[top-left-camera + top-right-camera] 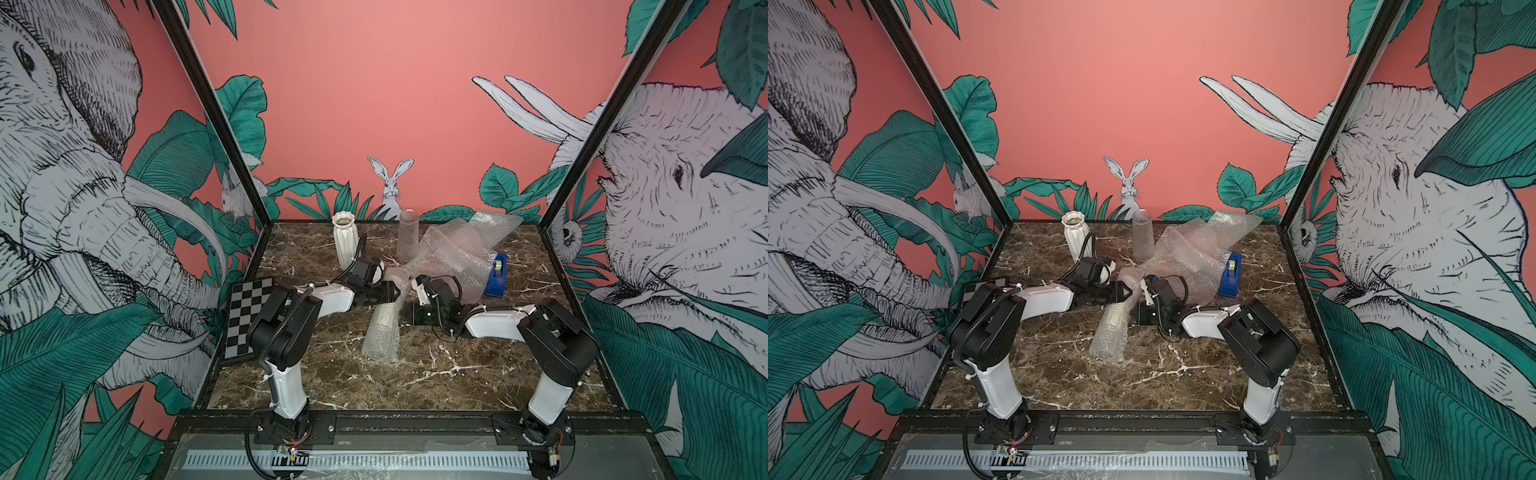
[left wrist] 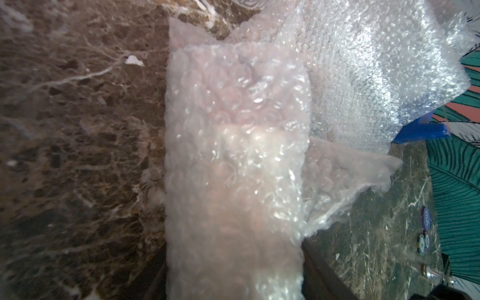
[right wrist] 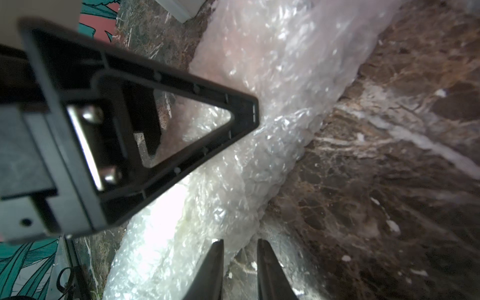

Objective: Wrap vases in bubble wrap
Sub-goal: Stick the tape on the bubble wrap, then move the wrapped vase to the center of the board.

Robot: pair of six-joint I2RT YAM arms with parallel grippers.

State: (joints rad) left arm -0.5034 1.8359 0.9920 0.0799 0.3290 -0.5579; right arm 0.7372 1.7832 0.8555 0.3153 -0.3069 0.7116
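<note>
While the left gripper [image 1: 394, 293] is closed around the upper end of the bubble-wrap roll [image 1: 380, 332], the roll lies slanted on the marble table [image 1: 374, 386] at the centre of both top views, and its lower end is free. In the left wrist view the roll [image 2: 233, 168] passes between the two dark fingers [image 2: 320, 267], and a loose corner of the sheet sticks out to the right of the frame. Seen from the right wrist, something white shows through the wrap, but I cannot tell which vase it is. The right gripper [image 3: 240, 250] meets the roll from the right side of the top views. Its fingertips stand a little apart, marble shows in the gap, and the edge of the roll lies just at the tips.

The tall white vase [image 1: 345, 241] and the glass cylinder [image 1: 408, 237] stand upright near the back edge of the table, and the left arm passes close beside the vase. Loose bubble wrap [image 1: 457, 245] is heaped from the cylinder toward the back right corner, with the blue tape dispenser [image 1: 496, 276] just beside its right edge. A checkerboard [image 1: 245, 318] sits at the left edge. Bare marble fills the lower part of the table between the two arm bases, and also the strip to the right of the dispenser.
</note>
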